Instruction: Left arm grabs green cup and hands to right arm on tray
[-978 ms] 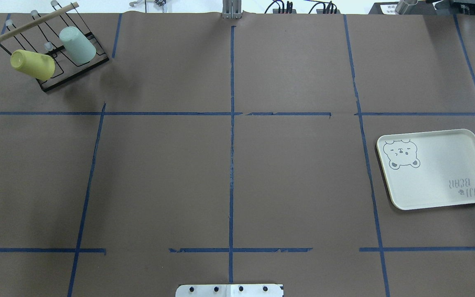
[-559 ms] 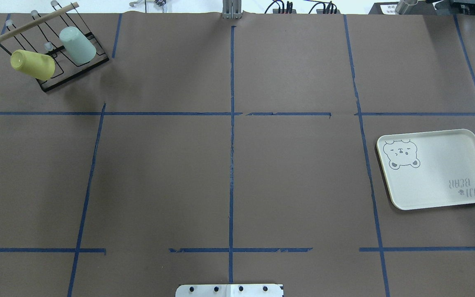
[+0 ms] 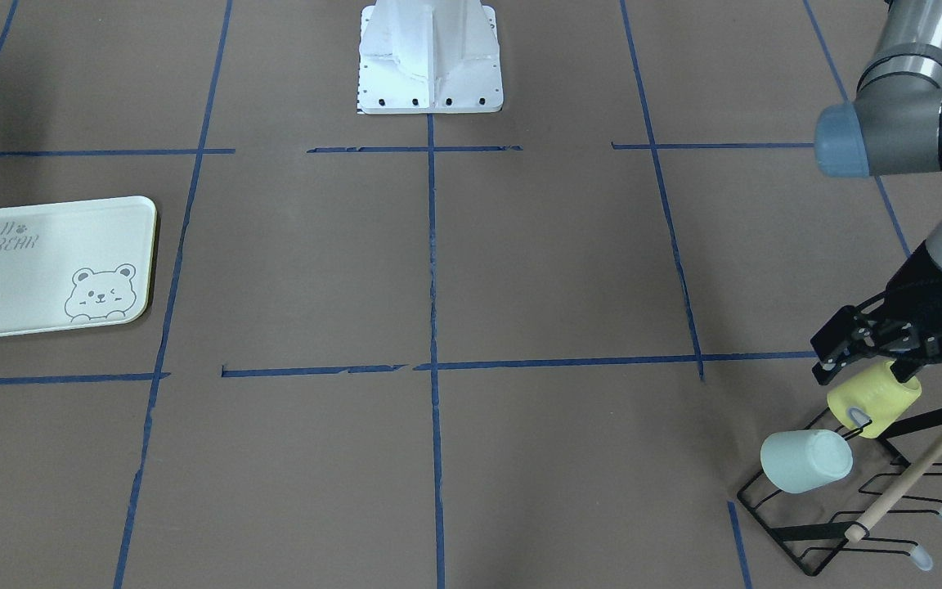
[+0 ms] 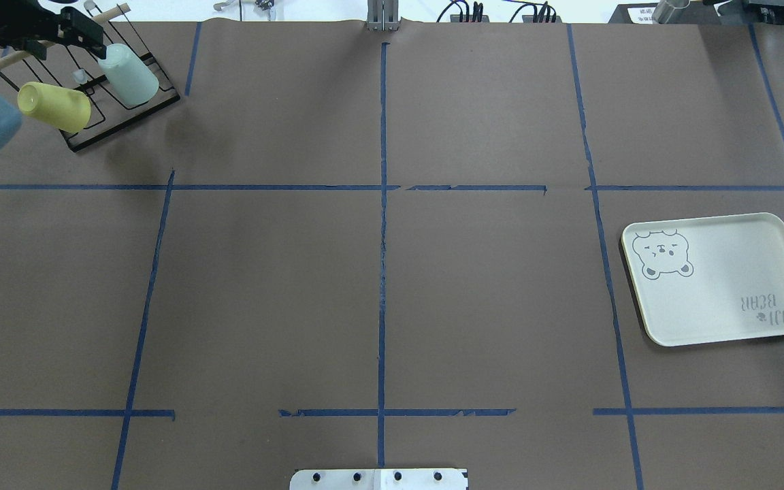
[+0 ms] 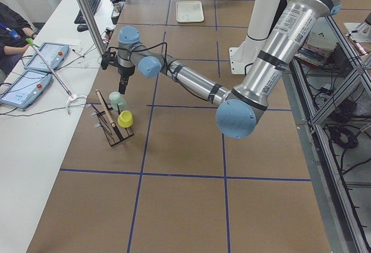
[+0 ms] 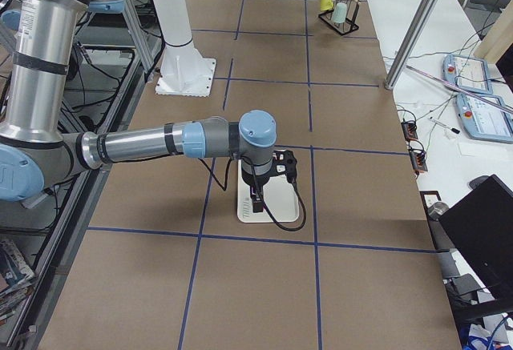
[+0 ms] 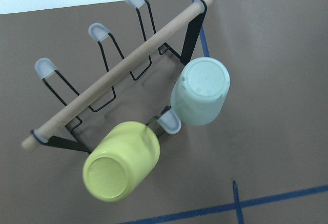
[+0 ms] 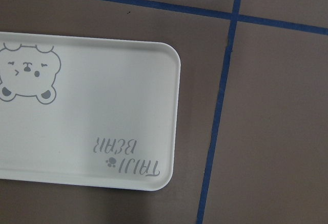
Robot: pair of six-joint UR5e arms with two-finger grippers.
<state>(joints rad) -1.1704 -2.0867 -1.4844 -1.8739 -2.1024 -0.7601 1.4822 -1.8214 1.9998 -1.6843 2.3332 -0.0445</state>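
two cups hang mouth-down on the black wire rack (image 3: 814, 540) at the far left corner of the table: the green cup (image 3: 806, 462) on an outer prong, tilted, its flat bottom facing up and outward, and the yellow cup (image 3: 874, 398) just beside it on a neighbouring prong. the left gripper (image 3: 824, 357) hovers above the rack, over the yellow cup rather than the green one, touching neither. its jaws look parted in the front and overhead views, though the wrist view shows no fingers.

the step in hand looks like the approach for the grasp. to do it well, the left arm (image 5: 191, 82) should shift sideways until the green cup's bottom sits centred in the wrist view, then come down along the cup's own tilt. the fingers should straddle the smooth wall partway down, as the taper could let it slip out of a grip near the bottom. a capped prong stands between the two cups and the wooden dowel (image 3: 912, 474) runs close by, so the jaws should close across the side away from them. the cup should then be drawn off along the prong's line, not straight up, or the light rack may lift with it.

the right arm (image 6: 144, 143) waits well apart, its gripper (image 6: 256, 198) over the tray (image 4: 719, 286); whether that one is parted or closed cannot be told.
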